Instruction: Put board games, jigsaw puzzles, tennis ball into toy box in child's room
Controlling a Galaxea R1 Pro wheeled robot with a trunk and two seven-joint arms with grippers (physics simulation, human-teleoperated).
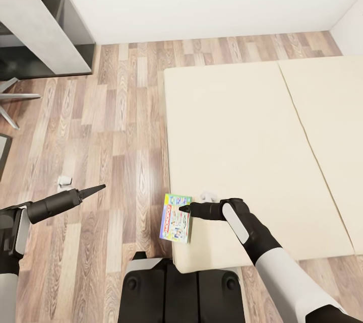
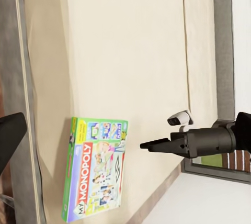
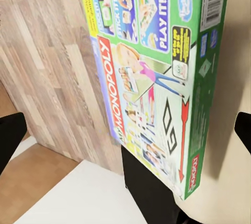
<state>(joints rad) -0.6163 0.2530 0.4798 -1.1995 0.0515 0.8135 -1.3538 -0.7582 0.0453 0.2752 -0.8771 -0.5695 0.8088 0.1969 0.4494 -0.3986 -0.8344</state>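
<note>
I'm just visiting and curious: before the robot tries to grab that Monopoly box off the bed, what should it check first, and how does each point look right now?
1. Monopoly box reachable at the bed corner: ok.
2. Right gripper at the box: ok, its tip is over the box's top face.
3. Right fingers on either side of the box: cannot tell.
4. Box fully supported: not ok, one edge overhangs the mattress.
5. Left gripper out of the way: ok, over the floor.
6. Toy box in sight: not ok.

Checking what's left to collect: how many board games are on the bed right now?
1. A white-and-green Monopoly board game lies at the bed's near corner, overhanging the edge, just ahead of the right gripper. Parts of the bed lie outside the views, so another may be unseen.
</note>
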